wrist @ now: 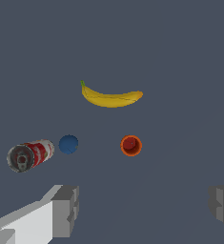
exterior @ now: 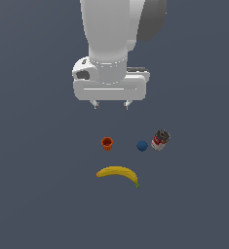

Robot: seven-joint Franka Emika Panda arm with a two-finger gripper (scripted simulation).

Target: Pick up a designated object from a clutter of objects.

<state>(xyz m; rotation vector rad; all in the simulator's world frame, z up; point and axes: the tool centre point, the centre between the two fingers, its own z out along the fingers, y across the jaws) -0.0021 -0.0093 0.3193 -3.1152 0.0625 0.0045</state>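
The small dark-blue ball (exterior: 142, 145) lies on the grey surface between the orange-red cup (exterior: 107, 143) and the red-labelled can (exterior: 160, 139). The yellow banana (exterior: 118, 174) lies in front of them in the exterior view. My gripper (exterior: 111, 104) hangs open and empty well above the surface, behind the cup and ball. In the wrist view the ball (wrist: 68, 144) sits beside the can (wrist: 30, 155), which stands upright, with the cup (wrist: 131, 145) and banana (wrist: 111, 97) further off. My fingers (wrist: 66, 209) stand wide apart, holding nothing.
The plain dark grey surface (exterior: 38, 194) extends all around the four items. Nothing else stands on it.
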